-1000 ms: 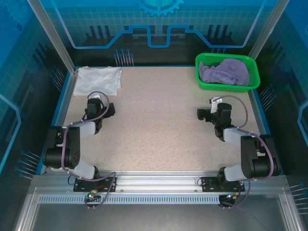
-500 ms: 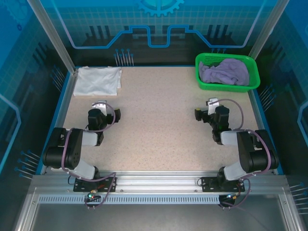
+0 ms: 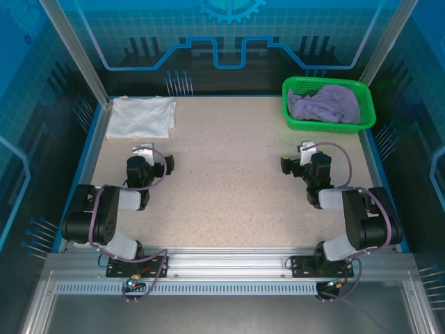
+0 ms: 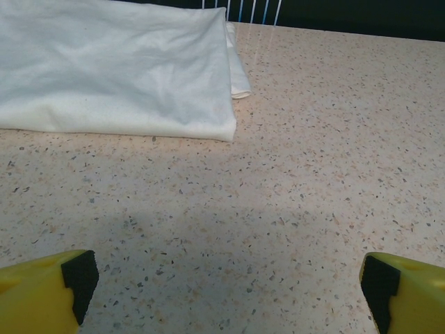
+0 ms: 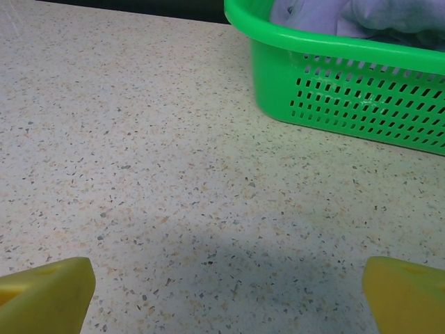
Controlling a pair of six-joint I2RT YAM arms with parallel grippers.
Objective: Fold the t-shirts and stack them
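At about ten o'clock on the desk, in the far left corner, the white t-shirt lies already folded flat, and one under-layer shows out a little at its right edge. The left end effector hovers near it, toward six o'clock from it, with the jaws spread wide and nothing between them. The right end effector hangs over bare desk, also wide open and empty. At about two o'clock stands the green basket, and the lavender t-shirt lies crumpled inside it.

I think the main danger is at the basket. The shirt is a heap there, so a deep grasp may catch the mesh wall or the rim together with the cloth, and then the light basket would be lifted or dragged along. A grasp in the middle of the heap would bring the shirt out twisted, with sleeves hidden inside, and it would be hard to spread. Later, when the second shirt is put on the white one, a sliding push could open its fold or move it toward the desk edge, which is just beside it.
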